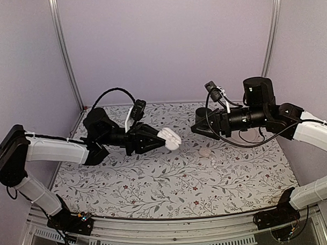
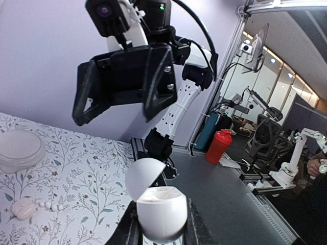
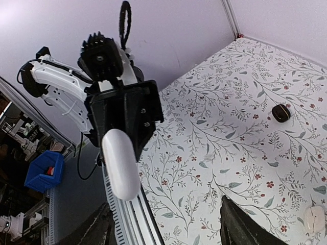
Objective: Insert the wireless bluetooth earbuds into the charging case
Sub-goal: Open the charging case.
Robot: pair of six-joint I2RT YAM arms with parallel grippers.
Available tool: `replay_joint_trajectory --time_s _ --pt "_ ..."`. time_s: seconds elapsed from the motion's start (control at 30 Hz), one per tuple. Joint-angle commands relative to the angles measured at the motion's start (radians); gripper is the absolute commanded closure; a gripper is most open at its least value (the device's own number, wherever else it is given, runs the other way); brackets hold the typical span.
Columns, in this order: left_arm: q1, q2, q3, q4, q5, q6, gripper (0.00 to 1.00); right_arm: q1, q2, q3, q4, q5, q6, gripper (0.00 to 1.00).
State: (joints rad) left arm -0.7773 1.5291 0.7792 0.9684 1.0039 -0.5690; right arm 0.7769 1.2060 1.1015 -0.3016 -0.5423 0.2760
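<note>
My left gripper (image 1: 163,139) is shut on the white charging case (image 1: 170,138) and holds it above the floral mat, pointing right. In the left wrist view the case (image 2: 161,212) sits upright between my fingers with its lid (image 2: 144,176) hinged open. My right gripper (image 1: 198,128) is open and empty, facing the case from the right with a small gap. In the right wrist view the case (image 3: 121,164) hangs ahead of my open right gripper (image 3: 168,236). One pale pinkish piece lies on the mat below the right gripper. It also shows in the left wrist view (image 2: 23,208) and the right wrist view (image 3: 313,218).
A short string of small white beads (image 2: 51,205) lies beside the pale pinkish piece. A round white dish (image 2: 20,148) stands on the mat behind it. A small black object (image 3: 280,113) lies farther off on the mat. Purple walls close the back and sides.
</note>
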Motion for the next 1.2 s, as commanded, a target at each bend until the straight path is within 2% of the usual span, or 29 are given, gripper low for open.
replay_joint_trajectory --time_s 0.0,0.17,0.37,0.43,0.63,0.73,0.87,1.03,1.17 --pt "0.009 -0.037 -0.023 0.131 -0.102 0.054 1.0 0.072 -0.067 -0.023 0.126 0.016 -0.009 0.26" --pt "0.007 -0.04 -0.005 0.111 -0.122 0.068 1.0 0.156 -0.033 -0.008 0.158 0.095 -0.019 0.23" --pt "0.006 -0.05 0.005 0.101 -0.118 0.062 1.0 0.2 0.031 0.026 0.174 0.163 -0.031 0.24" --pt "0.006 -0.054 0.006 0.1 -0.114 0.06 1.0 0.2 0.045 0.033 0.168 0.186 -0.027 0.25" --pt "-0.01 -0.066 0.019 0.057 -0.095 0.08 1.0 0.2 0.058 0.045 0.15 0.292 -0.004 0.39" --pt "-0.018 -0.073 0.023 0.025 -0.083 0.108 1.0 0.2 0.03 0.03 0.167 0.347 0.016 0.41" --pt "-0.023 -0.078 0.023 0.02 -0.077 0.112 1.0 0.191 0.016 0.019 0.185 0.308 0.032 0.45" --pt "-0.025 -0.07 0.037 0.014 -0.075 0.111 1.0 0.193 0.05 0.019 0.232 0.154 0.035 0.55" --pt "-0.026 -0.069 0.038 0.005 -0.087 0.118 1.0 0.194 0.062 0.022 0.253 0.101 0.044 0.57"
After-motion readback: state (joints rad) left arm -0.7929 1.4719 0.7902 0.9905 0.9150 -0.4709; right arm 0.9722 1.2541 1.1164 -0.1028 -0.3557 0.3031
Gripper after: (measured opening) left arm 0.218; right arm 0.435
